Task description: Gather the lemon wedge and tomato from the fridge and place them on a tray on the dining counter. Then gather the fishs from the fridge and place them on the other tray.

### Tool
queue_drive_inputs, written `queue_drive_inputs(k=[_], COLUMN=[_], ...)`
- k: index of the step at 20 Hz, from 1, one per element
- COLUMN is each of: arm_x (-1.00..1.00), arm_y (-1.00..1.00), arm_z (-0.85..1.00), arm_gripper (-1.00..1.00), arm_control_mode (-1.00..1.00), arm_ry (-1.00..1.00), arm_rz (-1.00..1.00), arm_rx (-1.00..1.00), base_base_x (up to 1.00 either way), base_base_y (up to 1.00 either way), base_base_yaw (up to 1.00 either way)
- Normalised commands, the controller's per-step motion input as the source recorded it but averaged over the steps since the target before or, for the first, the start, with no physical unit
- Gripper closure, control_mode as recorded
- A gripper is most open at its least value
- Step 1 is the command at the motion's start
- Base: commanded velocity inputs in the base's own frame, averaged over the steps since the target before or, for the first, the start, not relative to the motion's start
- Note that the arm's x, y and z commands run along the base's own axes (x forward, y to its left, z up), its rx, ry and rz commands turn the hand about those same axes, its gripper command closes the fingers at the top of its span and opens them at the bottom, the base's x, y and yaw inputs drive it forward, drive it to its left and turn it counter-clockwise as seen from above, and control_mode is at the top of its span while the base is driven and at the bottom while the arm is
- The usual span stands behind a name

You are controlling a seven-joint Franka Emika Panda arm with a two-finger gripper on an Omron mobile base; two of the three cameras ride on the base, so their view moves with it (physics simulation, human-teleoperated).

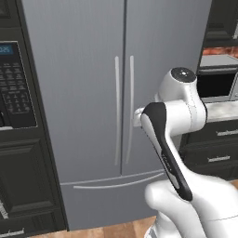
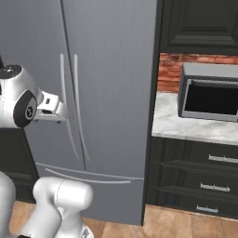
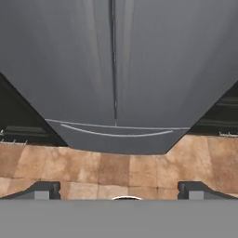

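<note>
A kitchen with dark cabinetry and a tan tiled floor [image 3: 116,172] is shown, and at its middle the fridge [image 1: 83,93] stands, a tall grey steel unit framed by black cabinets on both sides. Both of its upper doors are seen shut, and the two long curved handles [image 1: 123,109] run side by side down the centre seam. Below the doors the bottom drawer [image 3: 114,137] is closed too, its shallow curved pull lying across the front. To the left of the fridge, in the left base view, a wall oven [image 1: 14,86] with a dark keypad panel is set into the cabinet column. To the right of the fridge, a marble counter [image 2: 186,123] is carried on dark drawers [image 2: 204,186], a red brick backsplash [image 2: 169,69] is seen behind it, and a steel microwave [image 2: 209,95] with a black window rests on the counter.

The white arm [image 1: 179,116] is raised in front of the fridge, with its hand held close before the doors at about handle height, just beside the handles but not seen touching them. The gripper [image 3: 119,191] is pointed at the lower part of the fridge and the floor in front of it; in the hand view its two dark finger tips [image 3: 44,190] are spread wide apart at the bottom corners, and nothing is held between them.
</note>
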Motion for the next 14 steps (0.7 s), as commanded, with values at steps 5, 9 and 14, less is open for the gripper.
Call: queue_drive_inputs(k=[5,9,14], arm_x=[0.10,0.24,0.35], arm_y=[1.00,0.52,-0.19], arm_z=[0.12,0.00,-0.11], arm_gripper=[-1.00,-1.00,-1.00], arm_control_mode=[-1.00,-1.00,-1.00], arm_ry=[-0.04,0.01,0.00], arm_rz=[0.00,0.00,0.02], arm_rx=[0.00,0.00,0.00], base_base_x=[0.00,0.00,0.00], base_base_y=[0.00,0.00,0.00], base_base_yaw=[0.00,0.00,0.00])
